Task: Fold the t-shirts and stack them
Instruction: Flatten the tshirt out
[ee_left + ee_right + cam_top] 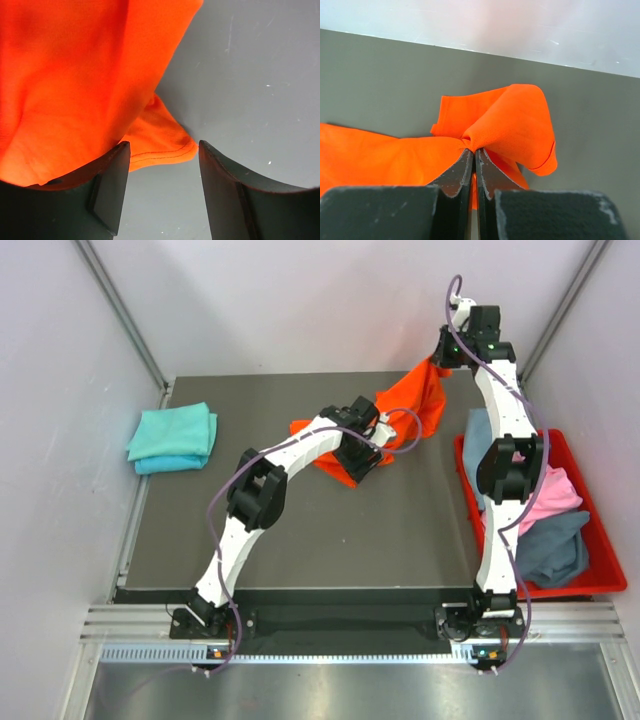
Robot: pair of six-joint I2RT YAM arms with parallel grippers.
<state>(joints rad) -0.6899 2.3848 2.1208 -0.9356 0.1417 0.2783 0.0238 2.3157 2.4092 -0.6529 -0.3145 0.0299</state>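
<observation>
Grey tabletop between pale walls, its near half plain surface. At the far edge, the right gripper pinches the orange t-shirt. The left gripper stands open over its hem.

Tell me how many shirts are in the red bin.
3 visible: pale grey-blue shirt at the far end, pink shirt in the middle, dark grey-blue shirt nearest. The right arm covers part; more may lie underneath.

The light is bright and even, from above, and the shadows on the dark table are soft. In my left wrist view, the near orange t-shirt is saturated and slightly blurred. Beyond the table's far edge, the wall is washed out.
</observation>
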